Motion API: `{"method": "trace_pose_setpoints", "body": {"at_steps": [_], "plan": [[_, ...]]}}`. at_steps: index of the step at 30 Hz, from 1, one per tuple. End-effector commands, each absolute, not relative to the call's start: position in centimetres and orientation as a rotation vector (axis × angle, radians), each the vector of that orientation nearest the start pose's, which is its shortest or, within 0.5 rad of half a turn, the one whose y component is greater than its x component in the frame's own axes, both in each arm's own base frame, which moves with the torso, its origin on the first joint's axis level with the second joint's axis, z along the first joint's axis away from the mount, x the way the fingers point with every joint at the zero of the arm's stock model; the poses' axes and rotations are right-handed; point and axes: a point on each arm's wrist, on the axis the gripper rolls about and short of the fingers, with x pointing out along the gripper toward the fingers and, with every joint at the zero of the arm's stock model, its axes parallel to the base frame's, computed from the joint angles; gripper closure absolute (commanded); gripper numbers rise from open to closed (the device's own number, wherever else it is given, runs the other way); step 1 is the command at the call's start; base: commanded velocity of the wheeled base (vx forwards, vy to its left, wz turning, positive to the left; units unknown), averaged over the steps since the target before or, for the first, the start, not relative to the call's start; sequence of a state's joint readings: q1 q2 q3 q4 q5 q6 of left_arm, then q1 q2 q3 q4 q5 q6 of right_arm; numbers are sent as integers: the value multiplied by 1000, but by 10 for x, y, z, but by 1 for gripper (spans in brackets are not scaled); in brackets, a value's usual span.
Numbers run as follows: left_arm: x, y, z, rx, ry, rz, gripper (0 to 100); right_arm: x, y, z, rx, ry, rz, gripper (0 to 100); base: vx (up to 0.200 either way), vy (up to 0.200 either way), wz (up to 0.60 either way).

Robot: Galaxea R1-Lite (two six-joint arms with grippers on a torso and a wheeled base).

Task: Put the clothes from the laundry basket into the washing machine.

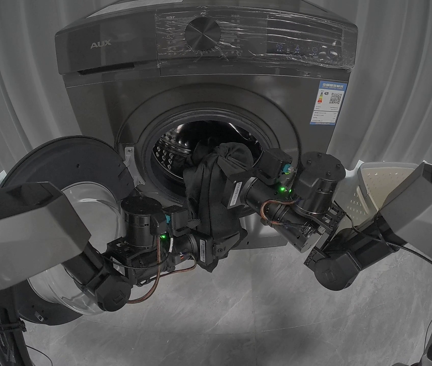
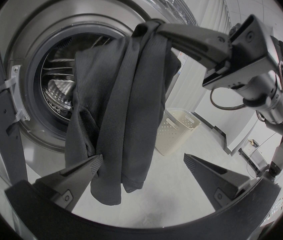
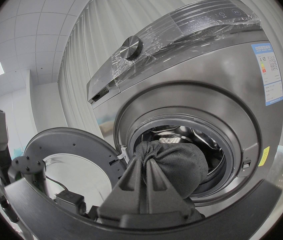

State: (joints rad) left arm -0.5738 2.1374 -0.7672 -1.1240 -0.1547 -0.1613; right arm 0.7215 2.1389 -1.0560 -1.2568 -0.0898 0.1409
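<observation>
The front-loading washing machine [image 1: 200, 92] stands against a pleated curtain [image 1: 12, 77]. Its round door [image 1: 68, 163] is swung fully open at 9 o'clock of the opening, and the steel drum [image 1: 175, 151] shows inside. A dial [image 1: 202, 32] sits on the film-wrapped control panel at 12 o'clock, and a label [image 1: 328, 102] is stuck to the front at 2 o'clock of the opening.

The right claw [image 1: 228, 171] comes in from 4 o'clock. Its fingers are pinched tight together on the bunched top of a black garment [image 1: 211, 189], which it holds at the mouth of the opening. In the right wrist view the closed fingers [image 3: 138, 174] grip a rounded wad of the fabric [image 3: 178, 164] in front of the drum [image 3: 181, 135]. The rest of the garment hangs straight down toward 6 o'clock, outside the machine and above the grey floor [image 1: 256, 306].

The left claw [image 1: 223, 245] sits at the lower left of the hanging cloth. Its fingers are spread wide and it has hold of nothing. In the left wrist view the garment [image 2: 121, 100] drapes between those fingers. One fingertip [image 2: 93, 162] is right at the fabric's lower part and the other stands well apart. The right claw [image 2: 158, 29] clamps the fabric at 12 o'clock.

The cream laundry basket [image 2: 178, 129] stands on the floor at 3 o'clock of the machine, just beside it.
</observation>
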Motion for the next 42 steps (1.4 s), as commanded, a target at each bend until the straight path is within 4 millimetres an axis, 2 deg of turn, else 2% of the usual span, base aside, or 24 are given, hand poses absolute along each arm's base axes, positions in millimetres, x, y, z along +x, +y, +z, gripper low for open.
{"method": "trace_pose_setpoints", "body": {"at_steps": [1, 12, 20, 25, 26, 32, 36, 38, 42], "plan": [[318, -204, 54, -97, 328, -686, 0, 309, 270, 152, 206, -119, 641, 100, 0, 0, 0], [324, -199, 45, -89, 337, -657, 0, 310, 271, 150, 205, -116, 643, 100, 0, 0, 0], [337, -211, 32, -87, 329, -663, 0, 310, 273, 146, 205, -116, 644, 100, 0, 0, 0], [339, -213, 31, -89, 311, -659, 0, 311, 272, 146, 205, -116, 641, 100, 0, 0, 0], [339, -213, 31, -89, 309, -656, 100, 311, 272, 146, 205, -116, 641, 100, 0, 0, 0], [338, -213, 31, -87, 294, -644, 100, 312, 272, 144, 206, -114, 638, 100, 0, 0, 0], [334, -217, 37, -98, 245, -663, 100, 316, 269, 142, 204, -113, 610, 100, 0, 0, 0], [329, -218, 41, -101, 232, -673, 100, 316, 268, 142, 206, -114, 595, 100, 0, 0, 0], [305, -213, 64, -116, 189, -715, 100, 318, 267, 142, 203, -108, 590, 100, 0, 0, 0]]}}
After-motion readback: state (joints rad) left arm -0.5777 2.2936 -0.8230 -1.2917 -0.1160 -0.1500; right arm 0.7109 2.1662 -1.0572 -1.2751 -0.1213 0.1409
